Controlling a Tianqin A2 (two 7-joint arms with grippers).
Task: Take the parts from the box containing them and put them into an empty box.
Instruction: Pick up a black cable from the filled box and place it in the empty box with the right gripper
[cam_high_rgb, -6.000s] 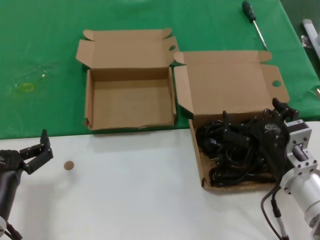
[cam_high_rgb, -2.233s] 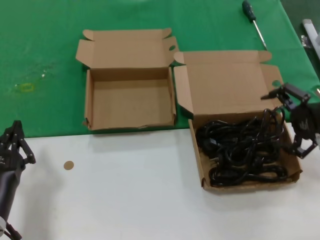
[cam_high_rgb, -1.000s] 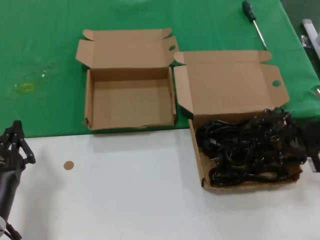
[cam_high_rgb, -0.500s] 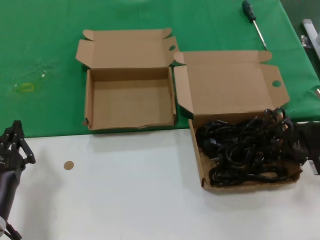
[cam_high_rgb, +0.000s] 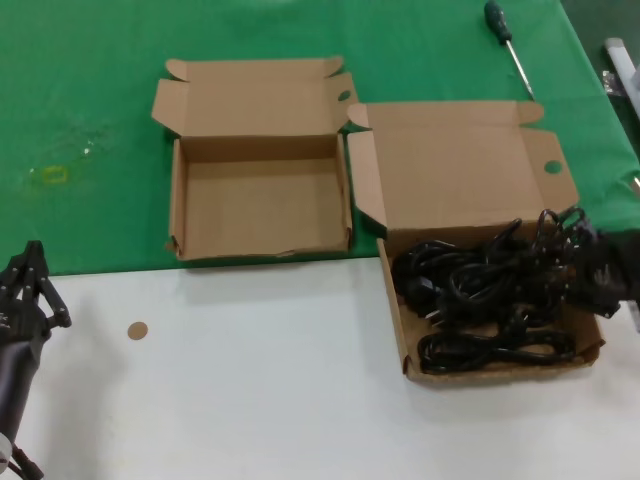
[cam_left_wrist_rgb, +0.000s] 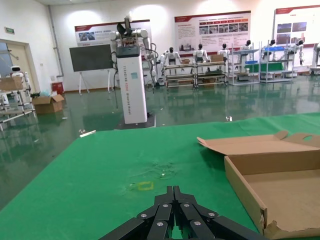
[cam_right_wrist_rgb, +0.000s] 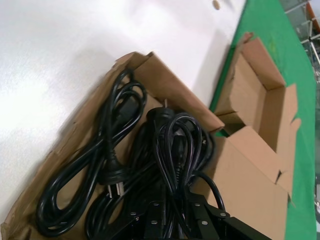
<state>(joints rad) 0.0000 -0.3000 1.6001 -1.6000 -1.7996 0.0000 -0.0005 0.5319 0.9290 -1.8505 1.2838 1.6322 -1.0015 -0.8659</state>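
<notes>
The black power cables (cam_high_rgb: 480, 290) lie tangled in the larger, shallow cardboard box (cam_high_rgb: 395, 320) on the right. My right gripper (cam_high_rgb: 592, 268) is at that box's right edge, shut on a looped cable bundle (cam_right_wrist_rgb: 175, 150) whose strands run up between its fingers (cam_right_wrist_rgb: 152, 215). The bundle's right end is raised a little above the others. The smaller, deeper box (cam_high_rgb: 260, 205) stands empty to the left and also shows in the right wrist view (cam_right_wrist_rgb: 255, 85) and the left wrist view (cam_left_wrist_rgb: 270, 185). My left gripper (cam_high_rgb: 30, 288) is parked at the near left, shut and empty.
A green-handled screwdriver (cam_high_rgb: 508, 45) lies on the green cloth at the far right. A small brown disc (cam_high_rgb: 137, 329) sits on the white table near my left gripper. A pale object (cam_high_rgb: 620, 60) lies at the right edge.
My right gripper left the box, swung out right, then came back low at its right edge and closed on a cable bundle. The cables' right end has lifted slightly. The left gripper shut early on.
</notes>
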